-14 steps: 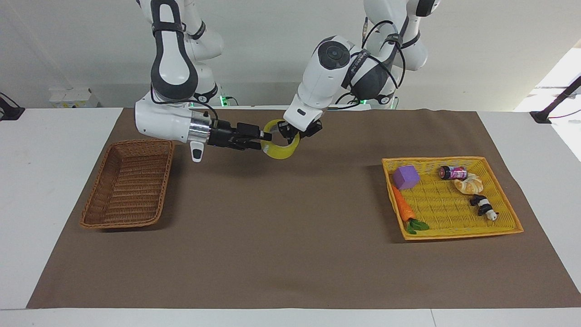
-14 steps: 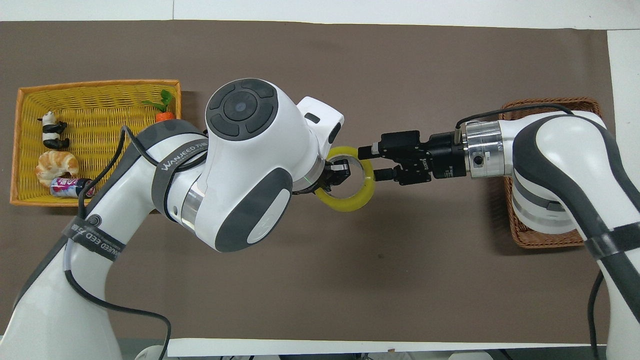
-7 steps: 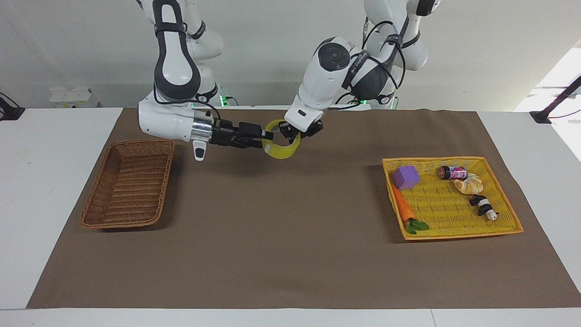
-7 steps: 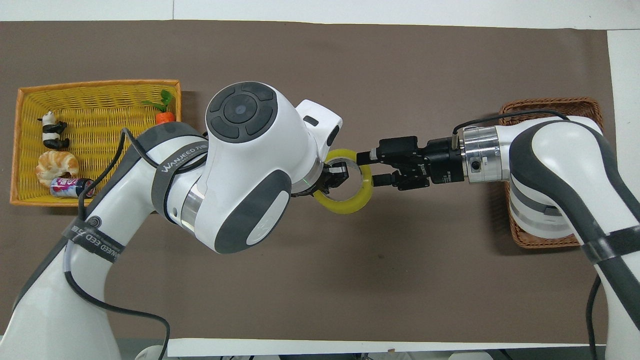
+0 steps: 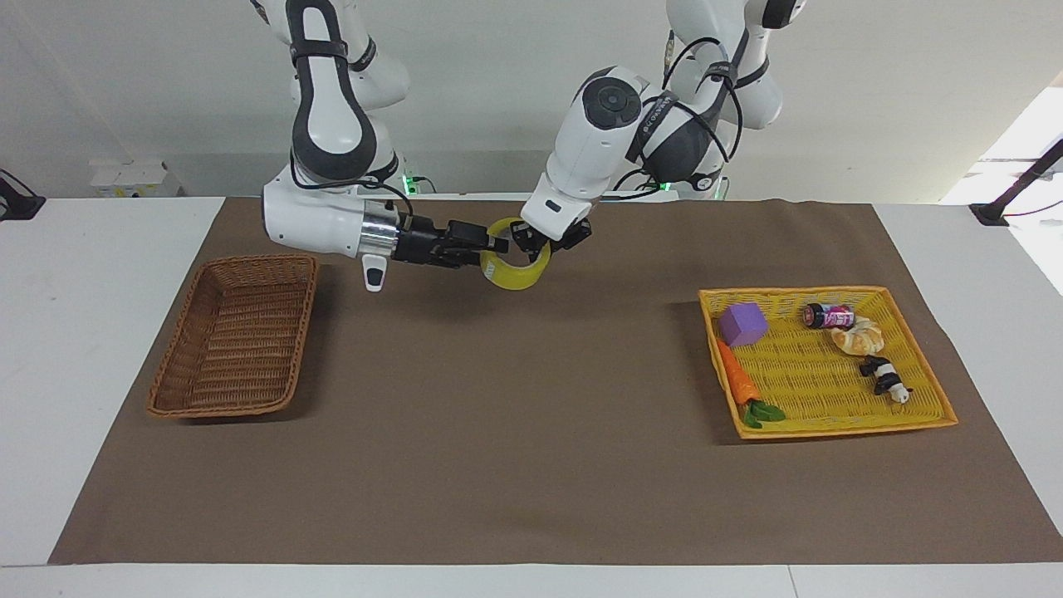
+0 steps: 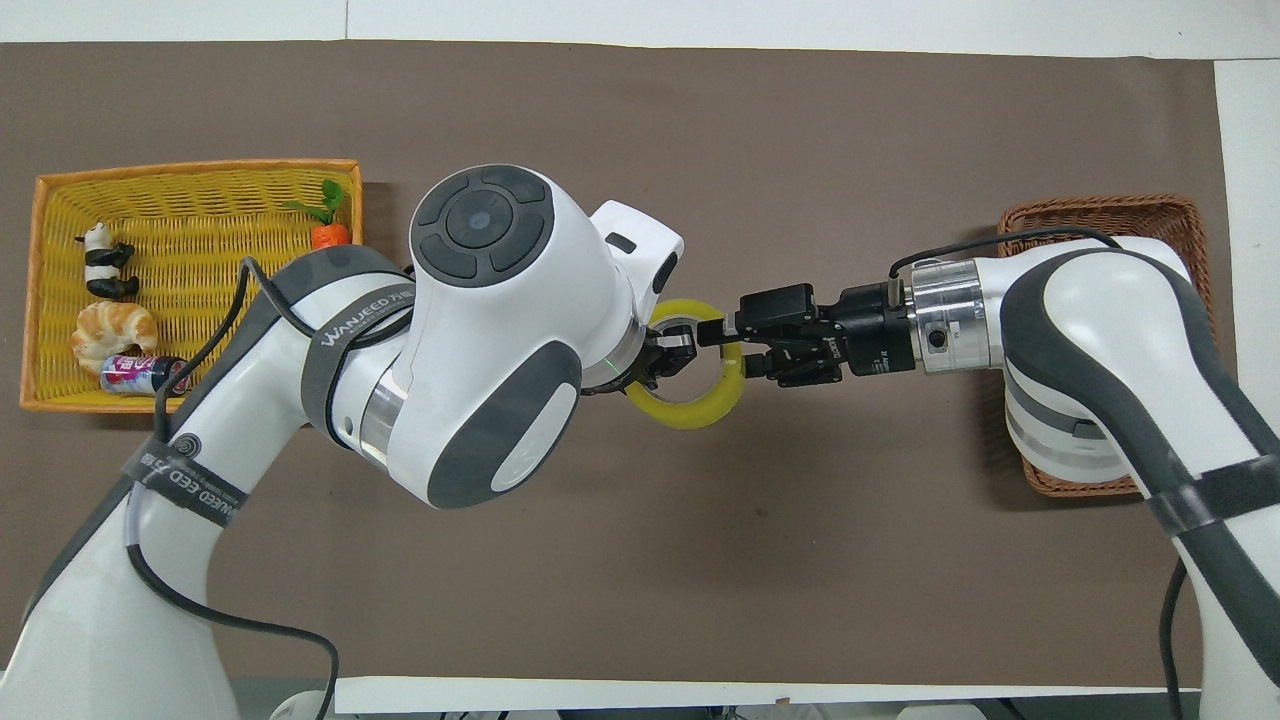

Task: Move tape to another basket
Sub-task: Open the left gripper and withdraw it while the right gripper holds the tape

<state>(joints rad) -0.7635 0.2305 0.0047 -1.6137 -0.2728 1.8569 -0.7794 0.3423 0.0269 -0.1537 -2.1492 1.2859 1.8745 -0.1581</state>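
Observation:
The yellow tape (image 5: 516,276) (image 6: 702,411) hangs in the air over the brown mat, roughly midway between the two containers. My left gripper (image 5: 531,240) (image 6: 670,352) comes down from above and is shut on the roll's rim at the side toward the left arm's end. My right gripper (image 5: 497,245) (image 6: 728,348) reaches in level from the other side. One of its fingers is inside the ring and one outside, still wide open around the roll's wall. The brown wicker basket (image 5: 249,261) (image 6: 1100,210) stands at the right arm's end, with nothing in it; in the overhead view the right arm covers part of it.
A shallow yellow tray (image 5: 789,291) (image 6: 200,165) at the left arm's end holds a purple block (image 5: 742,323), a carrot (image 5: 737,379), a small can (image 5: 828,316), a croissant (image 5: 859,337) and a panda figure (image 5: 885,379). Brown mat covers the table.
The right gripper has slid further onto the tape and its fingers have started to close around the roll's wall. The left gripper still holds the roll, which has barely moved.

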